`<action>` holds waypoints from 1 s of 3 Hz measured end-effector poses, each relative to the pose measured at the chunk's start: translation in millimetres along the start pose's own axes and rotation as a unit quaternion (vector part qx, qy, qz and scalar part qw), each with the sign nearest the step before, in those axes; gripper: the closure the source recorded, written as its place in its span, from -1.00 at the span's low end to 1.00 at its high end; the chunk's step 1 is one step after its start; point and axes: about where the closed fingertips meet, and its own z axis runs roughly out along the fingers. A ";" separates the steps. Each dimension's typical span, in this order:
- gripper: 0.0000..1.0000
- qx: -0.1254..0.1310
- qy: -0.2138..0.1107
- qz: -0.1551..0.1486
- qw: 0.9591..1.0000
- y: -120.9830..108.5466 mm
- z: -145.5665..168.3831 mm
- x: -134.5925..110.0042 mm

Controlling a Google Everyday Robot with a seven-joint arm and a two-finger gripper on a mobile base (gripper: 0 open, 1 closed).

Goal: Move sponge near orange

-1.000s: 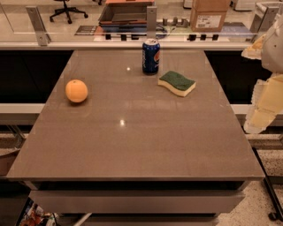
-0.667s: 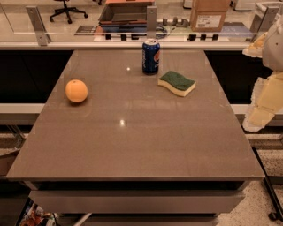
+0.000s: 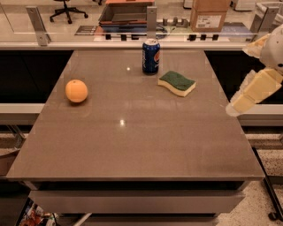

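The sponge (image 3: 177,82), pale yellow foam with a dark green top, lies flat on the grey table (image 3: 141,145) at the back right. The orange (image 3: 76,91) sits on the table at the left, far from the sponge. My cream-coloured gripper (image 3: 250,93) hangs at the right edge of the view, beside the table's right edge. It is to the right of the sponge and a little nearer the camera, and it touches nothing.
A blue soda can (image 3: 151,55) stands upright just behind and left of the sponge. Behind the table runs a railing (image 3: 132,44) with a glass partition. A cardboard box (image 3: 210,15) and an office chair (image 3: 66,9) stand beyond it.
The gripper has moved a little to the left and back, closer to the table's right edge. The sponge, orange and can have not moved.
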 end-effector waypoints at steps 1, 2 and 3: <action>-1.00 0.007 -0.067 0.045 0.997 -21.6 30.2 -12.3; -1.00 0.006 -0.112 0.075 0.991 -39.0 58.2 -26.6; -1.00 -0.008 -0.143 0.099 0.985 -49.5 93.1 -41.9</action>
